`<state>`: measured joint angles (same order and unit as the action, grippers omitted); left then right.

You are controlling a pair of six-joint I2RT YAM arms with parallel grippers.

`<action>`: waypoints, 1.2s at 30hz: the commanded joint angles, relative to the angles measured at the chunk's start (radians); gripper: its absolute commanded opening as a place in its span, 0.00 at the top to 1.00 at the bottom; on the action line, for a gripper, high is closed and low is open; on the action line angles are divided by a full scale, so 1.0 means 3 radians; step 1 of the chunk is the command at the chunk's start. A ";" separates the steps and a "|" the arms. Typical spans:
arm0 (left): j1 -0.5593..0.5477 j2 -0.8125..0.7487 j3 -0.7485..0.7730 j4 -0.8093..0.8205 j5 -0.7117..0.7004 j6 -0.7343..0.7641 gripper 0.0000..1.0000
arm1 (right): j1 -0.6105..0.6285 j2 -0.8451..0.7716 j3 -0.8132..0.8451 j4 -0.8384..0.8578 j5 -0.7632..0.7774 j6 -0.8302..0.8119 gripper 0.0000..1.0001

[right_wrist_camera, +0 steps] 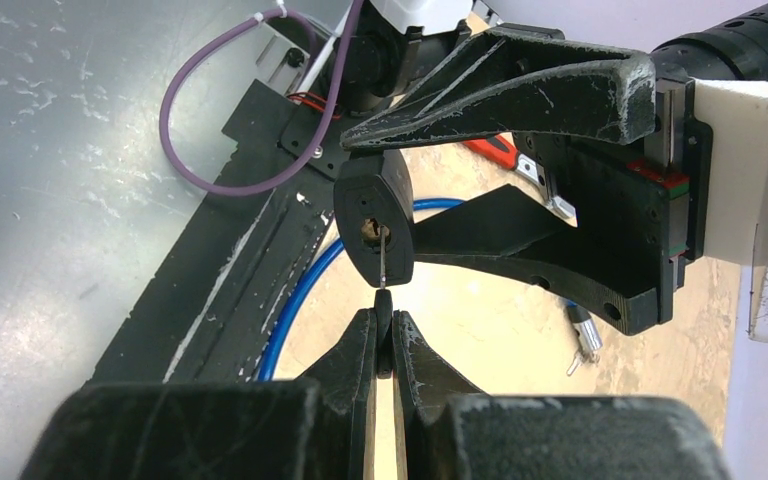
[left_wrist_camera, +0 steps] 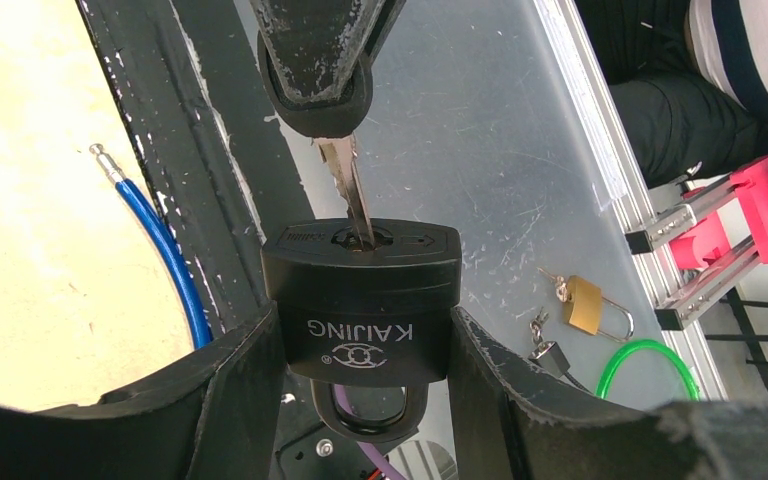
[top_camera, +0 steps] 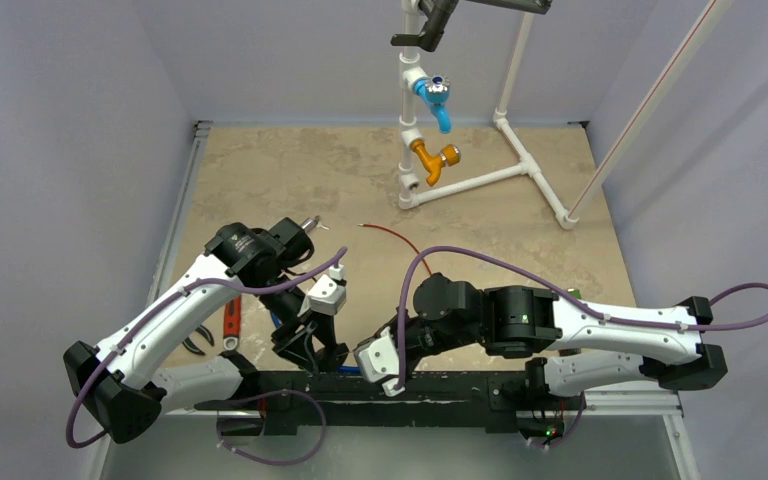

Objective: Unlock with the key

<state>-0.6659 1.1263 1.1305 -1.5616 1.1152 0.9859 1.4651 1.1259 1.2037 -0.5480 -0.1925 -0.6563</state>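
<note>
A black padlock (left_wrist_camera: 365, 310) marked KAIJING is clamped between the fingers of my left gripper (left_wrist_camera: 365, 345), keyhole end pointing away from the wrist. Its shackle (left_wrist_camera: 368, 412) hangs toward the wrist and looks closed. The key (left_wrist_camera: 352, 195) has the tip of its silver blade at the keyhole. My right gripper (right_wrist_camera: 384, 335) is shut on the key's black head (right_wrist_camera: 384, 318), straight in line with the padlock (right_wrist_camera: 375, 215). In the top view both grippers meet over the table's near edge, the left gripper (top_camera: 322, 352) beside the right gripper (top_camera: 362, 362).
A blue cable (left_wrist_camera: 165, 250) lies on the tan table beside the black base rail (left_wrist_camera: 210, 180). A brass padlock (left_wrist_camera: 582, 303), a small black lock (left_wrist_camera: 552, 355) and a green loop (left_wrist_camera: 650, 350) lie on the grey surface. Pliers (top_camera: 230, 318) lie left; a pipe frame (top_camera: 500, 175) stands behind.
</note>
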 commanded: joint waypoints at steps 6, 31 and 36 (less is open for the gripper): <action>0.0020 -0.0074 0.0072 -0.0286 0.0294 -0.0069 1.00 | 0.0015 -0.0068 -0.0021 0.0113 0.0007 0.0075 1.00; 0.0021 -0.0069 0.0130 0.0097 0.0192 -0.0489 1.00 | 0.0027 -0.0017 -0.0098 0.0322 -0.0119 0.0247 1.00; 0.0021 -0.0096 0.0147 0.0188 0.0159 -0.0601 1.00 | 0.0032 0.0013 -0.0164 0.0394 -0.0140 0.0295 1.00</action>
<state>-0.6659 1.1240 1.1309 -1.5505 1.0882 0.8471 1.4658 1.1255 1.1679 -0.4992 -0.2020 -0.5961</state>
